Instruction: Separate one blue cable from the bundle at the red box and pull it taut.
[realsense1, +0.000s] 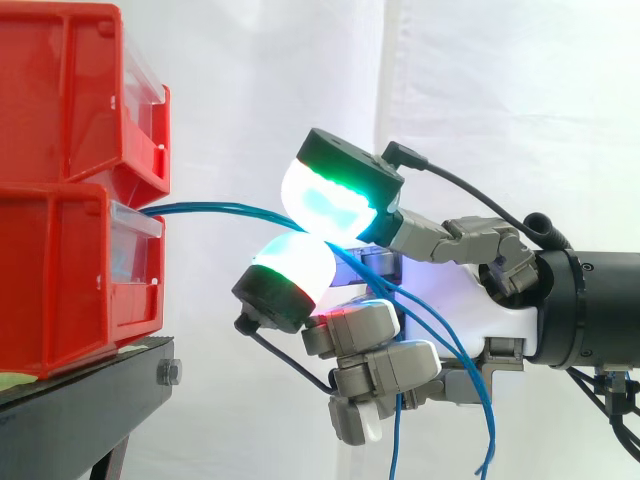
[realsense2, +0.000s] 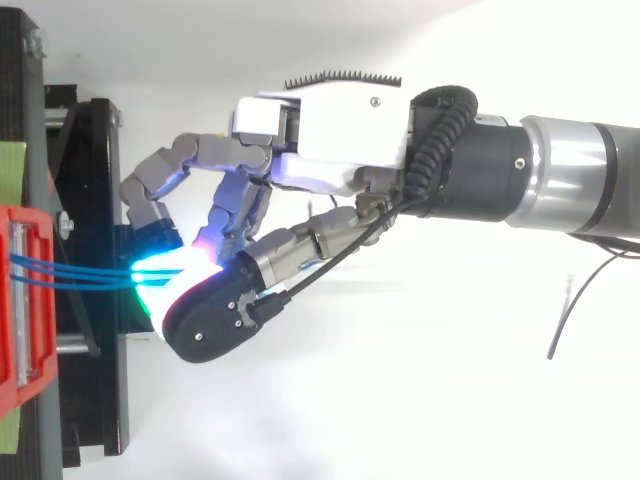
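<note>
Now the hand (realsense1: 510, 315) pinches the blue cables (realsense1: 215, 211) between two glowing pads (realsense1: 335, 195), one at 12 o'clock of them, one at 6. The cables leave the lower red box (realsense1: 60, 280) toward 3 o'clock, and past the pinch their loose ends hang toward 6 o'clock. The box sits on a black stand (realsense1: 90, 385). How many strands are pinched I cannot tell.

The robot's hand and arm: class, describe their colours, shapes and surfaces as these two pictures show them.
The hand has a white, boxy palm shell and grey, blocky finger segments. Its fingertips are thick rounded pads with black caps, glowing white with cyan and green. The arm is a round tube, black at the wrist, then brushed silver.
</note>
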